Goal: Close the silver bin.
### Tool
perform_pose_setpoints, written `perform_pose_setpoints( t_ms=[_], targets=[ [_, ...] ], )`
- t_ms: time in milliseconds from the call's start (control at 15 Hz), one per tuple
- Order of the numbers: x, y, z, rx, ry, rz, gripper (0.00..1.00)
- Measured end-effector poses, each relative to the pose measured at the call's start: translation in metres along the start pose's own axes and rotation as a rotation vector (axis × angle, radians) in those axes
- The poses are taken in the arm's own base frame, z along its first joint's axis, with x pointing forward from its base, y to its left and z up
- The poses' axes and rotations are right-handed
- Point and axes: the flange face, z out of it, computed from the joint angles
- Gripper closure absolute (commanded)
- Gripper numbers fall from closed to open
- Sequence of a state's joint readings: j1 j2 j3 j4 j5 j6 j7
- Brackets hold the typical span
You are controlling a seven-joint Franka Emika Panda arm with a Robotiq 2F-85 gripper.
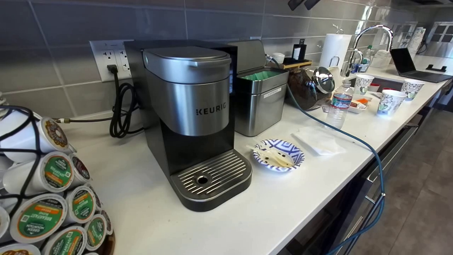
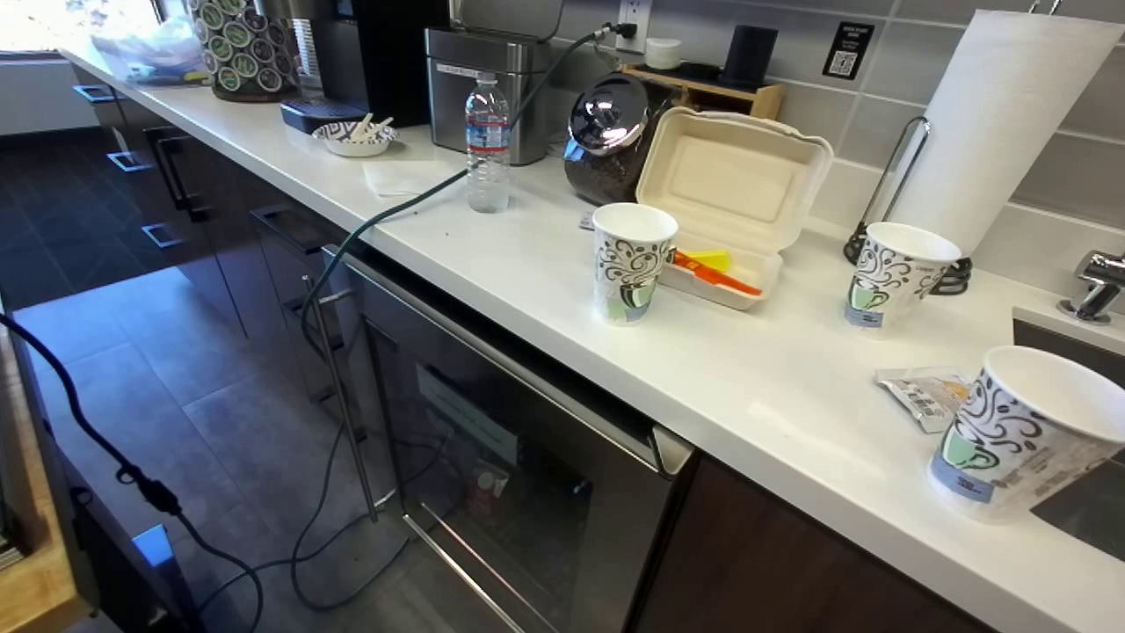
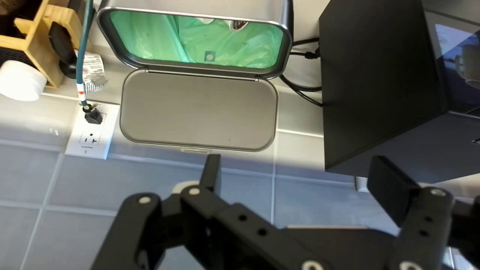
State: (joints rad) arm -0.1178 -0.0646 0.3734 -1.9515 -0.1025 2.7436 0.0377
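On our white bench (image 1: 159,226) we see a coffee maker (image 1: 194,106), the silver bin (image 1: 262,111) beside it, a patterned bowl (image 1: 296,153), a napkin (image 1: 316,140), a water bottle (image 2: 489,141), an open takeout container (image 2: 734,171), three paper cups (image 2: 633,264) and a packet (image 2: 923,394).

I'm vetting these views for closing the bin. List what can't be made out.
Writing on the label: too small, both exterior views.
Part of the bin: behind the coffee maker, an exterior view.
Upper end of the lid: cut off by the top edge, an exterior view.
Printed item: partly hidden by the bin's front, wrist view.
Rear of the tool: cut off by the bottom edge, wrist view.
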Motion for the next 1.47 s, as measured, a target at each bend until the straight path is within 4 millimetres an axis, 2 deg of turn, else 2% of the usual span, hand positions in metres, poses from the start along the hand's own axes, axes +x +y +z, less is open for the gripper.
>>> perform_pose_setpoints(
  t_ms=[333,533,933,1200,1467],
  targets=[
    [0.002,0.001,-0.001,-0.013,0.010,-0.003,0.00],
    [0.000,0.009,0.012,-0.032,0.070,0.021,0.00],
    [-0.006,0.037,0.081,0.008,0.171,0.071,0.00],
    [0.015,0.046,0.123,0.023,0.206,0.048,0.00],
    [0.044,0.050,0.149,0.018,0.265,0.031,0.00]
  ],
)
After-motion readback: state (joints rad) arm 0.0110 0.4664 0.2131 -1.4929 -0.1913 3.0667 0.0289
